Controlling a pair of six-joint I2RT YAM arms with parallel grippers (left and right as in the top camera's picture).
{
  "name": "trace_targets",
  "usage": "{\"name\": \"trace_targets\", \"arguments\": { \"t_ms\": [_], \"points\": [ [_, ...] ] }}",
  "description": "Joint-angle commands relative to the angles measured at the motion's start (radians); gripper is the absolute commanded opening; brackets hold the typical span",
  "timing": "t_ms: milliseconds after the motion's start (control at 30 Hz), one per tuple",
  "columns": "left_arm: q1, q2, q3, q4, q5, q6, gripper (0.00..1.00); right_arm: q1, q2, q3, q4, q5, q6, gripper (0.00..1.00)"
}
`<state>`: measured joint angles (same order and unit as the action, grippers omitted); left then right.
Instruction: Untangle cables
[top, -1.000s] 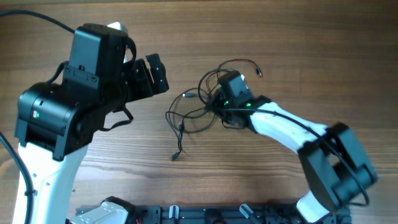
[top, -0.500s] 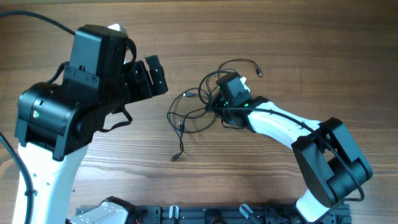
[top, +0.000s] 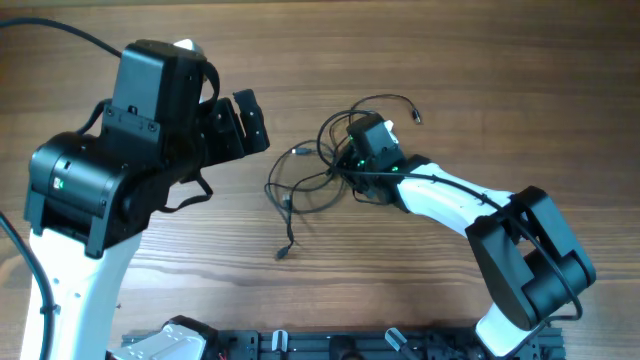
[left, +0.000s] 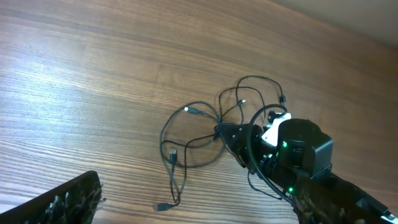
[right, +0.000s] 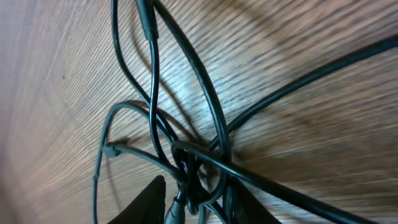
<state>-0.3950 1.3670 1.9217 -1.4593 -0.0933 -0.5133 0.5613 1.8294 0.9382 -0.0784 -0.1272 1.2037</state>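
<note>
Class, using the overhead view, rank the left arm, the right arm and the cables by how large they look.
1. left arm, largest, though nearness to the camera inflates it.
2. right arm.
3. cables.

Bare table (top: 480, 60) surrounds the cables (top: 288, 204); the right arm (top: 440, 195) covers their knot.

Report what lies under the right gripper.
A knot of the cables sits on the wooden table beneath the right gripper. From overhead, the gripper's body covers where those strands cross.
</note>
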Motion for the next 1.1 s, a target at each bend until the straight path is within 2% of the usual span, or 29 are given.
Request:
{"name": "trace_targets", "arguments": {
  "t_ms": [0, 67, 233, 333, 400, 467, 633, 700, 767, 833, 933, 1067],
  "points": [
    [0.005, 0.004, 0.010, -0.002, -0.018, 0.012, 1.00, 0.000, 0.020, -0.002, -0.020, -0.023, 0.029, 0.23],
    [0.005, 0.004, 0.010, -0.008, -0.018, 0.012, 1.00, 0.001, 0.021, -0.002, -0.035, -0.014, 0.029, 0.06],
    [0.005, 0.004, 0.010, -0.023, -0.018, 0.012, 1.00, 0.001, 0.021, -0.002, -0.064, 0.010, 0.021, 0.04],
    [0.005, 0.004, 0.010, -0.018, -0.019, 0.012, 1.00, 0.001, 0.005, -0.002, -0.010, -0.049, -0.057, 0.04],
    [0.005, 0.008, 0.010, -0.007, -0.026, 0.012, 1.00, 0.001, -0.032, 0.006, 0.002, -0.078, -0.110, 0.04],
    [0.005, 0.018, 0.009, -0.003, -0.046, 0.012, 0.94, 0.001, -0.096, 0.026, -0.015, -0.084, -0.166, 0.04],
    [0.005, 0.090, 0.009, -0.002, -0.034, 0.012, 1.00, 0.001, -0.271, 0.047, -0.115, -0.090, -0.294, 0.04],
    [0.005, 0.145, 0.009, 0.016, 0.043, 0.042, 1.00, 0.002, -0.344, 0.046, -0.155, -0.119, -0.382, 0.04],
    [0.005, 0.209, 0.009, 0.057, 0.217, 0.161, 1.00, 0.002, -0.406, 0.047, -0.184, -0.162, -0.466, 0.04],
    [0.005, 0.263, 0.009, 0.095, 0.377, 0.241, 1.00, 0.002, -0.448, 0.047, -0.215, -0.170, -0.482, 0.04],
    [0.005, 0.344, 0.009, 0.148, 0.559, 0.368, 1.00, 0.002, -0.524, 0.047, -0.241, -0.220, -0.556, 0.04],
    [0.006, 0.384, 0.009, 0.190, 0.684, 0.404, 1.00, 0.002, -0.620, 0.053, -0.269, -0.218, -0.634, 0.04]
  ]
}}
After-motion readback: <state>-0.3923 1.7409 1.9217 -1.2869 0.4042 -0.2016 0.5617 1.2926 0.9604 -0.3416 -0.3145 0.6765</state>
